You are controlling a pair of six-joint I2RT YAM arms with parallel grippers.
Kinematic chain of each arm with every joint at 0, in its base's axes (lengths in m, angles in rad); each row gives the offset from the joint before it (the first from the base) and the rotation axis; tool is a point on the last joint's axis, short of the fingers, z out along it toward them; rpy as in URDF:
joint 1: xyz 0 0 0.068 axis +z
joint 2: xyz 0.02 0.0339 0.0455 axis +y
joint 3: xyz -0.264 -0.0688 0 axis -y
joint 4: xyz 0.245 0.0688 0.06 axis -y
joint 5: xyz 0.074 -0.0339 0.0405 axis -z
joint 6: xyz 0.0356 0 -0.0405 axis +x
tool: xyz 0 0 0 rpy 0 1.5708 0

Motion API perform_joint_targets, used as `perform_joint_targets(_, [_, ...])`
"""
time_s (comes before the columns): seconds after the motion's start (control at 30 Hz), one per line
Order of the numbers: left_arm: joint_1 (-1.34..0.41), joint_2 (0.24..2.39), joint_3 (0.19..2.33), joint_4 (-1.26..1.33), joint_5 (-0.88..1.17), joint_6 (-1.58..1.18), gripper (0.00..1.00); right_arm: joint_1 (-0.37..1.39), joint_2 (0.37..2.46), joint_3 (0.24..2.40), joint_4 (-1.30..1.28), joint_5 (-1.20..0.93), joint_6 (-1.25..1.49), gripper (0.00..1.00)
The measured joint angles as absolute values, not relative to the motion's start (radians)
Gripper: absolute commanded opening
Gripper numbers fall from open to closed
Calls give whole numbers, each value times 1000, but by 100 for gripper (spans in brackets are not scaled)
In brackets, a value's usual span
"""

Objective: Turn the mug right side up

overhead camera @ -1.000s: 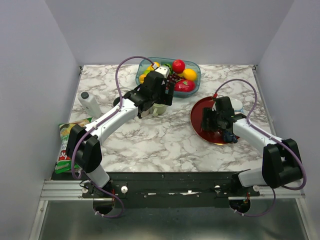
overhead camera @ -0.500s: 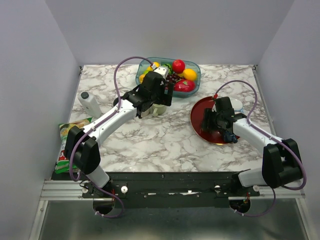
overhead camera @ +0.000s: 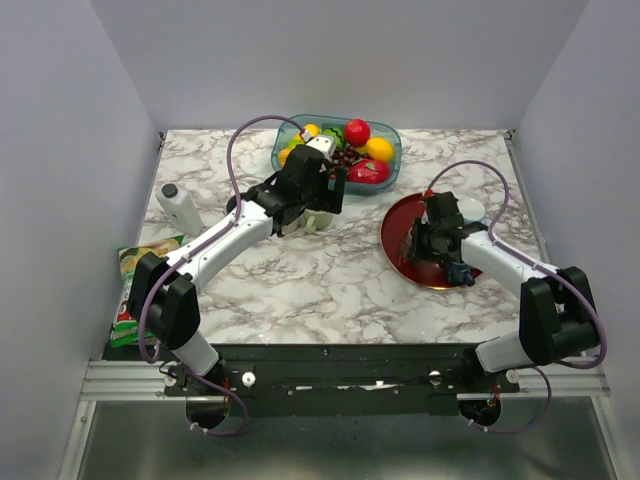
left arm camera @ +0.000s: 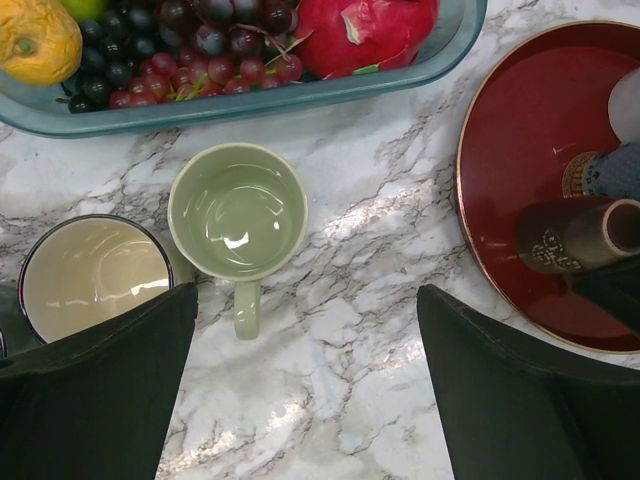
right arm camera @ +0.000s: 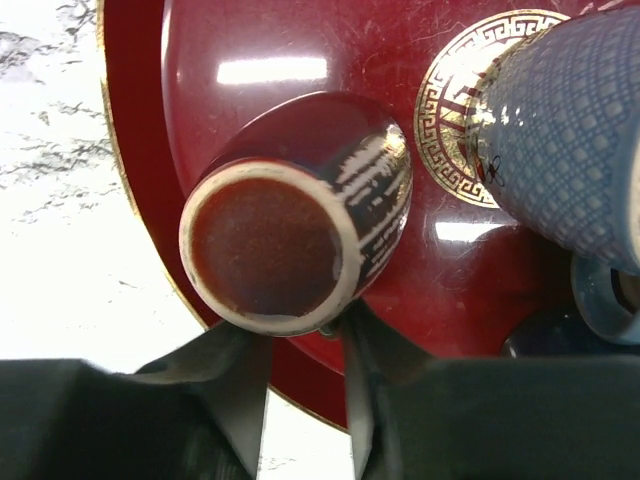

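Note:
A dark brown mug (right arm camera: 300, 230) lies tipped over on the red plate (right arm camera: 200, 60), its base facing the right wrist camera. In the left wrist view this mug (left arm camera: 565, 238) lies on its side with its base to the right. My right gripper (right arm camera: 300, 335) is at the mug's lower edge, its fingers (right arm camera: 245, 375) narrowly apart with plate showing between them. The tips go under the mug, so any hold is hidden. From above, the right gripper (overhead camera: 428, 243) covers the mug. My left gripper (left arm camera: 302, 330) hangs wide open above an upright green mug (left arm camera: 238, 210).
A blue patterned mug (right arm camera: 570, 130) lies on the same plate beside the brown one. A dark mug with a cream inside (left arm camera: 95, 275) stands left of the green mug. A fruit tray (overhead camera: 390, 135) sits at the back, a white bottle (overhead camera: 180, 208) and a snack bag (overhead camera: 130, 290) at the left.
My right gripper's fingers have drawn closer together at the brown mug, and the wrist has shifted slightly left. The left arm has barely moved.

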State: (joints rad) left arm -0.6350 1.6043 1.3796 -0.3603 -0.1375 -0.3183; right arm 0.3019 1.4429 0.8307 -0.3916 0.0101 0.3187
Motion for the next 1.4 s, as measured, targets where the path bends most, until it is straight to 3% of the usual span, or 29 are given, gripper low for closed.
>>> perform_joint_targets(0.17, [-635, 1604, 1377, -360, -137, -323, 99, 302, 1453, 836, -406, 34, 329, 17])
perform_joint_targets(0.23, [-635, 1602, 1374, -360, -137, -324, 99, 302, 1457, 839, -407, 40, 332, 1])
perform_joint_targets(0.6, [-634, 1586, 1362, -358, -125, -336, 99, 302, 1462, 869, -430, 66, 340, 1])
perform_joint_targets(0.83, [-623, 1554, 1362, -331, -39, -355, 99, 302, 1340, 1011, -499, 30, 344, 1])
perform_joint_targets(1.07, [-578, 1472, 1355, -167, 245, -418, 99, 302, 1236, 1274, -450, -169, 403, 1])
perform_joint_targets(1.4, [-564, 1429, 1307, 268, 589, -687, 97, 304, 1199, 1282, -45, -570, 684, 1])
